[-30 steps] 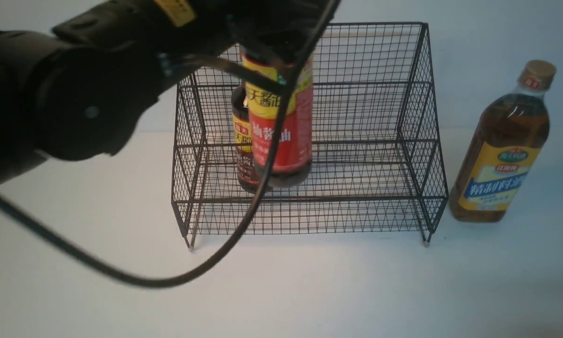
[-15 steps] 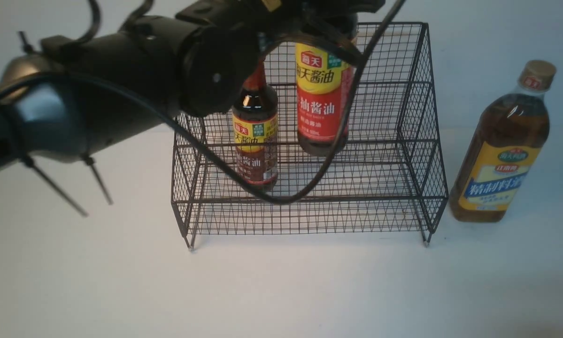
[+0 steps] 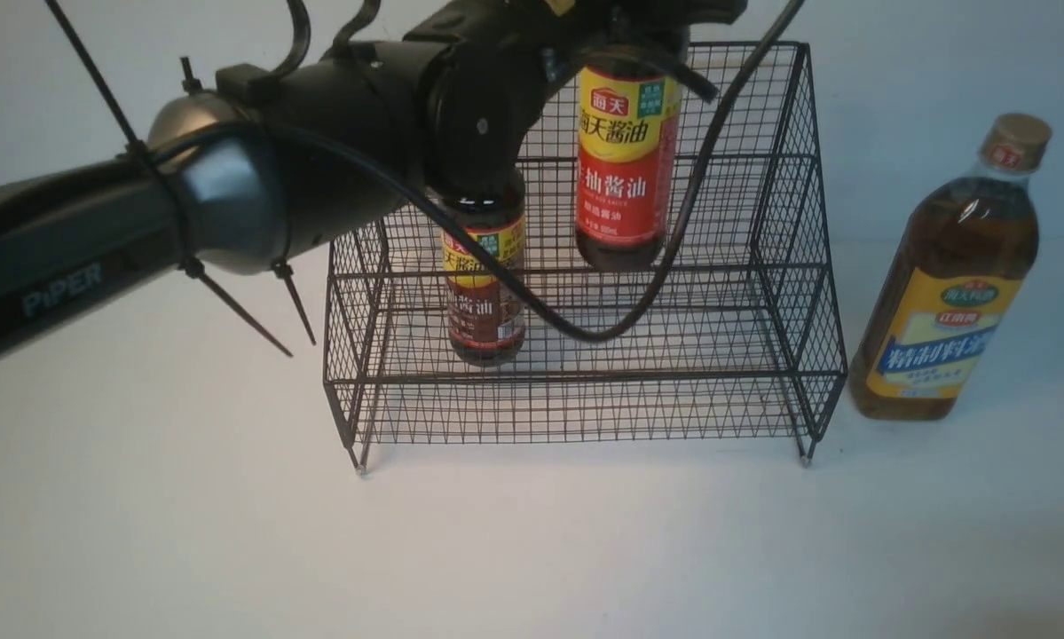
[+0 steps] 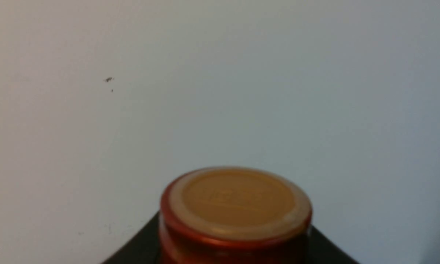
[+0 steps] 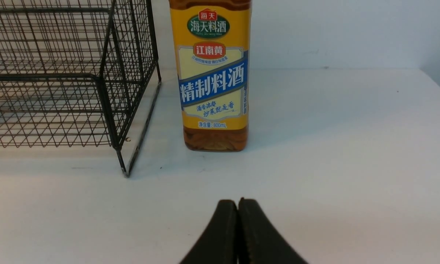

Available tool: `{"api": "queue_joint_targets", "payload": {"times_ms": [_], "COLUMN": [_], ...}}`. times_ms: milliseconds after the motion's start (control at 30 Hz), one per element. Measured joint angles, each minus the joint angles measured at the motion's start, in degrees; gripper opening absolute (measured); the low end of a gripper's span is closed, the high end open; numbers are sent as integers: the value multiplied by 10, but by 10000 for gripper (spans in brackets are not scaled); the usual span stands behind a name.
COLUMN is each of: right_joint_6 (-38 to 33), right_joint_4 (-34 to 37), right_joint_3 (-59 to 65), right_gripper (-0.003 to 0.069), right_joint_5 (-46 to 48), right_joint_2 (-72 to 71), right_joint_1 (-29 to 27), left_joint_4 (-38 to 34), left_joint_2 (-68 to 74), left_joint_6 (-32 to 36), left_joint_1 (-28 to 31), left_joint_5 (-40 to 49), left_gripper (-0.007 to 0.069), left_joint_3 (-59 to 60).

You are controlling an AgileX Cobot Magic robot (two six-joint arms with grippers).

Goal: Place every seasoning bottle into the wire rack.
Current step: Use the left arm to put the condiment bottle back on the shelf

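Observation:
The black wire rack (image 3: 789,266) stands mid-table. One slim soy-sauce bottle (image 3: 484,284) stands on its lower step at the left. My left gripper (image 3: 629,35) is shut on the neck of the second soy-sauce bottle (image 3: 625,169) and holds it upright above the rack's upper step; its tan cap (image 4: 238,200) shows at the bottom of the left wrist view. The amber bottle (image 3: 949,293) with the yellow-blue label stands on the table right of the rack, and it also shows in the right wrist view (image 5: 214,73). My right gripper (image 5: 238,205) is shut and empty, low over the table in front of it.
The left arm (image 3: 230,195) and its cable (image 3: 585,333) cross in front of the rack's left half. The rack's right corner and foot (image 5: 122,172) stand close to the amber bottle. A white wall rises behind the table.
My left gripper has carried the second soy-sauce bottle rightward and back, from in front of the first bottle to above the upper step. The right gripper was already shut and has not moved.

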Motion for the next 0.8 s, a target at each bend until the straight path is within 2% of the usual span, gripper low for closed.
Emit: {"api": "queue_joint_targets", "payload": {"times_ms": [167,333,500,767,800], "right_joint_6": [0,0,0,0,0], "right_joint_4": [0,0,0,0,0], "right_joint_3": [0,0,0,0,0], "right_gripper": [-15,-15,-15,-15,-15], "right_joint_5": [0,0,0,0,0], "right_joint_2": [0,0,0,0,0], "right_joint_1": [0,0,0,0,0], "left_joint_4": [-62,-92,-106,-108,-106], "left_joint_2": [8,28,50,52,52], "left_joint_6": [57,115,126,127,127], "left_joint_1": [0,0,0,0,0], "left_joint_5": [-10,-19,-6,61,90], "left_gripper": [258,258,258,258,258], "left_joint_3": [-27,-32,-32,-31,-31]}}
